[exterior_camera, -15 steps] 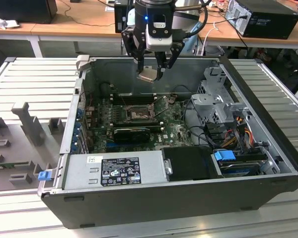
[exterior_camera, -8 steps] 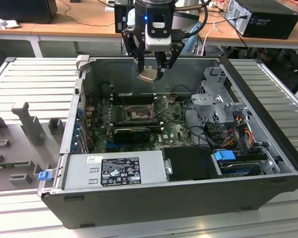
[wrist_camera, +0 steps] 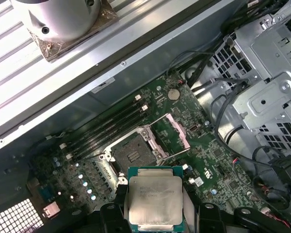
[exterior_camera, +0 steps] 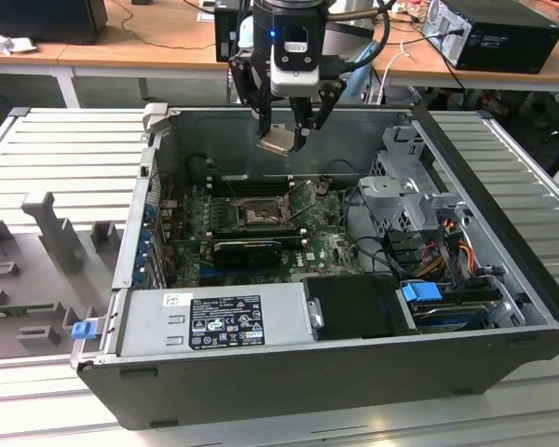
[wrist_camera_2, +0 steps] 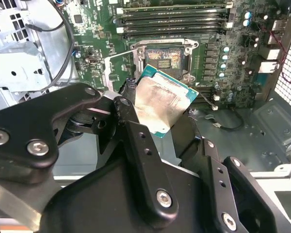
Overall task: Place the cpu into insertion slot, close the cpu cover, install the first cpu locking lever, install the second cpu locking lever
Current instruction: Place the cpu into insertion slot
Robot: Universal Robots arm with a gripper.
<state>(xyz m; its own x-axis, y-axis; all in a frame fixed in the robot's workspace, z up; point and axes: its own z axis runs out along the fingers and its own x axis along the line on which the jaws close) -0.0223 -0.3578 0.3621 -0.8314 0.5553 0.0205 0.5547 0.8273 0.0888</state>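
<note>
A single robot arm hangs over an opened computer case (exterior_camera: 289, 372) lying on its side on a ribbed grey surface (exterior_camera: 56, 149). Its hand (exterior_camera: 281, 140) pinches the cpu (exterior_camera: 278, 143) by two opposite edges. The chip is clear of the board and in the air near the case's far wall, and it touches nothing but the black fingers (wrist_camera_2: 128, 114) on either side of it. In the second wrist view its pale metal face (wrist_camera_2: 160, 104) is turned up toward the camera and looks tilted rather than level. The insertion slot (exterior_camera: 256, 212) lies below the hand on the green motherboard (exterior_camera: 326, 244). In the exterior view it sits nearer the camera and slightly toward that view's left, well apart from the chip. The socket stands open and bare in both wrist views (wrist_camera: 131, 155). The cpu cover (wrist_camera: 183, 136) is swung up on its hinge beside the socket, so its square window frames nothing yet. In the first wrist view the chip (wrist_camera: 155, 199) has its edges square to the picture while the socket sits cornerwise. From these views the two do not appear lined up, and the chip would need to turn as well as descend before it could seat. A row of memory slots (wrist_camera_2: 174, 22) runs along the socket's far side. None of the task's four steps looks finished.
</note>
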